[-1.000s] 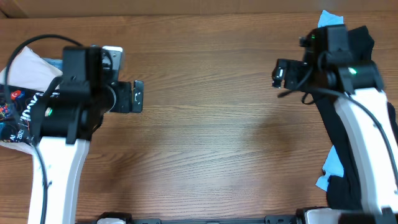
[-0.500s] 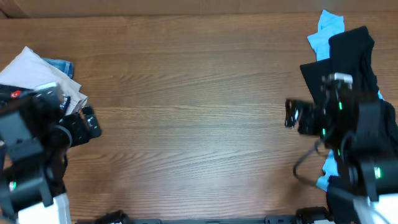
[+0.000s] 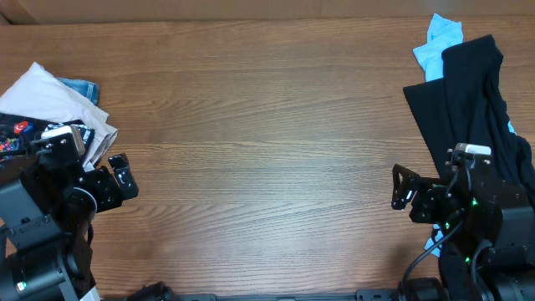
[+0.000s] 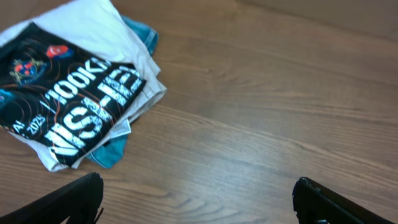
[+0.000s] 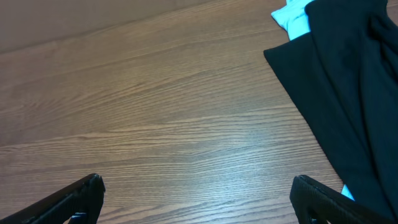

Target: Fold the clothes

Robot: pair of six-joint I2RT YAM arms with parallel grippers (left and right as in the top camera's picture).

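The clothes lie in two heaps. On the left is a folded stack: the black lettered shirt [image 4: 74,99] on top of a white garment [image 4: 93,25] and a teal one [image 4: 142,34], also in the overhead view, shirt [image 3: 12,138]. On the right lies a loose black garment [image 3: 468,92] over a light blue one [image 3: 440,35]; the right wrist view shows the black garment [image 5: 348,93] too. My left gripper [image 3: 119,176] [image 4: 199,202] is open over bare wood beside the stack. Open as well, my right gripper [image 3: 403,188] [image 5: 199,202] hovers left of the black garment, holding nothing.
The brown wooden table [image 3: 267,125] stretches between the two heaps. Both arms are held high at the table's front edge, left arm [image 3: 42,242] and right arm [image 3: 485,226]. The right arm covers the lower part of the black garment.
Both arms have drawn back from over the heaps toward the front edge of the table. The grippers stayed open. The clothes have not moved.
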